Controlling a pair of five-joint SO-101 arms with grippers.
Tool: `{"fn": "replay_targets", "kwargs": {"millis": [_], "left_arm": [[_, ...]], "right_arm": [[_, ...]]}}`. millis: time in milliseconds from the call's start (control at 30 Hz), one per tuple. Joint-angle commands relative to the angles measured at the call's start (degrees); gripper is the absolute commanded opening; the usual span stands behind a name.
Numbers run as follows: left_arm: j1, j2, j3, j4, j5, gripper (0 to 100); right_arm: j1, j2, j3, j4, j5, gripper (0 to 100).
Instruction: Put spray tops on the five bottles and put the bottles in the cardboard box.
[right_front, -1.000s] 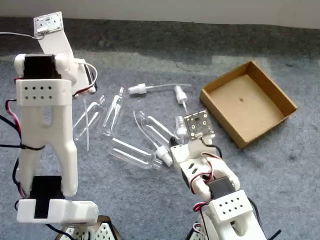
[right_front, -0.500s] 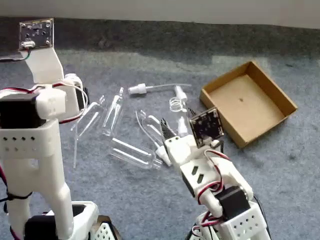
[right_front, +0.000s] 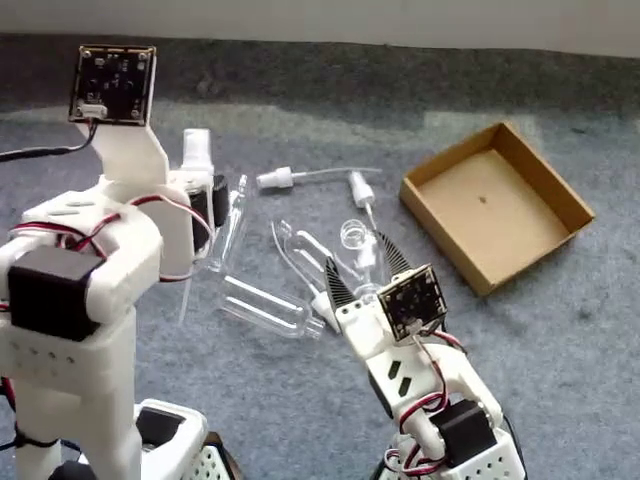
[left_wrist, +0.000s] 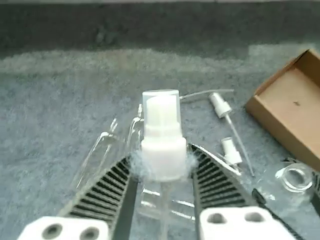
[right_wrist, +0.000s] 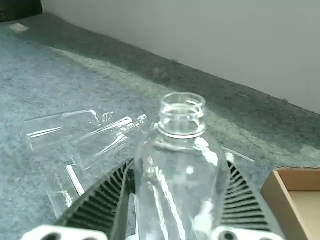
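Observation:
My left gripper (left_wrist: 161, 172) is shut on a white spray top (left_wrist: 161, 134), held upright above the table; the high view shows this spray top (right_front: 197, 150) at the left gripper (right_front: 203, 190). My right gripper (right_wrist: 179, 192) is shut on a clear bottle (right_wrist: 180, 160), upright with its mouth open. From above, that bottle (right_front: 353, 238) stands between the black fingers of the right gripper (right_front: 357, 256). Other clear bottles (right_front: 265, 305) (right_front: 232, 222) lie on the grey mat. Loose spray tops (right_front: 280, 179) (right_front: 360, 187) lie near them. The cardboard box (right_front: 440, 215) sits at the right, with nothing in it.
The grey mat (right_front: 560, 340) covers the table. A third lying bottle (right_front: 305, 255) rests just beside the right gripper. Lying bottles (right_wrist: 65, 135) and a box corner (right_wrist: 295, 200) appear beyond the held bottle. Open mat lies in front of the box.
The left arm rose higher with the spray top in its gripper. The right arm lifted the bottle and tipped it upright, its mouth now facing up.

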Motion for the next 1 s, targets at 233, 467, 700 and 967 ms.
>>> {"fn": "replay_targets", "kwargs": {"millis": [233, 467, 700, 967], "left_arm": [[14.5, -2.3, -0.2, -21.6, -0.1, 3], [18.3, -5.0, 12.4, -28.4, -0.2, 3], [18.3, -18.2, 23.7, -36.1, -0.5, 3], [18.8, -24.0, 45.7, -65.8, -0.3, 3]], "right_arm": [[-0.4, -3.9, 7.8, -6.4, 0.6, 16.1], [-0.2, -3.9, 9.1, -6.6, 0.6, 16.0], [2.1, -3.9, 9.2, -6.6, 0.6, 16.0], [1.9, -3.9, 10.8, -6.7, 0.5, 16.0]]}}
